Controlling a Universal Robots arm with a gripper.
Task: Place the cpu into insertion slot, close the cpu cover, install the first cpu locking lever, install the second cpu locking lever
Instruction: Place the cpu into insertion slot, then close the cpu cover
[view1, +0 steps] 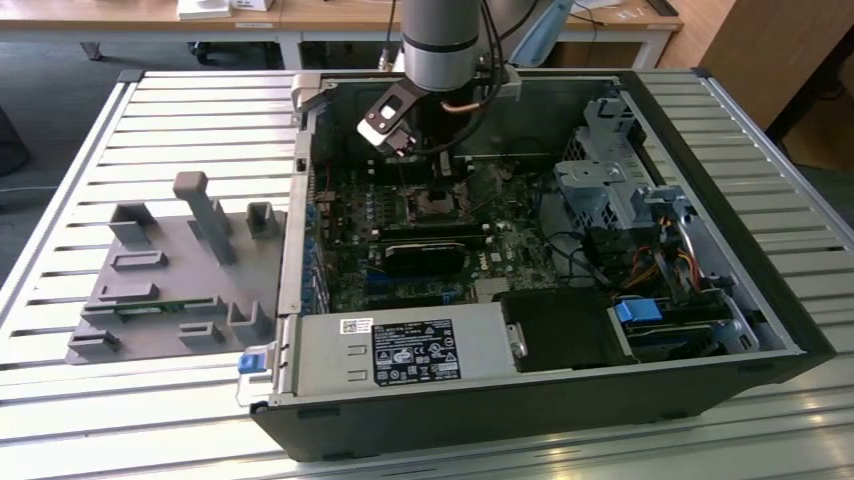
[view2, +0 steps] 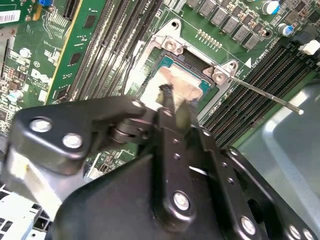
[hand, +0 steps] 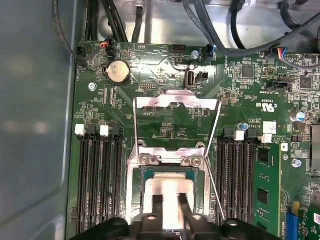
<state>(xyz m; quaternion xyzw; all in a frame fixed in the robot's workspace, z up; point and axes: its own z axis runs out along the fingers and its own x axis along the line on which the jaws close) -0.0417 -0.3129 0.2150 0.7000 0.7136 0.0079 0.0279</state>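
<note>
Beneath everything, a slatted table (view1: 200, 110); on it, all around the pincer (view1: 431, 185), an open computer case (view1: 747, 330); well off to the exterior view's left of the pincer, outside the case, a grey fixture tray (view1: 160, 290). Reaching down from above on the single arm (view1: 441, 40), so no question of a nearer hand; poised low over the green motherboard (hand: 165, 120), with banks of long black memory slots (hand: 97, 180) on either flank.

Just beyond the fingertips, in the first wrist view, the cpu cover (hand: 175, 101); swung open and back, away from the pincer, bare board showing through its window; hinged along the socket's far edge. Straight under the pincer, the insertion slot (hand: 134, 195), silvery rim flanking the tips on both sides. Flat inside it, the cpu (hand: 172, 184), pale metal top directly below and between the fingers (hand: 157, 205); square, so no long axis to line up with; by appearance seated, not carried. Fingers parted by a narrow gap, clasping nothing visible; tips over the chip's top rather than at its edges, likewise in the second wrist view. Slanting off to one side of the pincer, a thin locking lever (hand: 211, 186); not hooked down, by the look of it.
</note>
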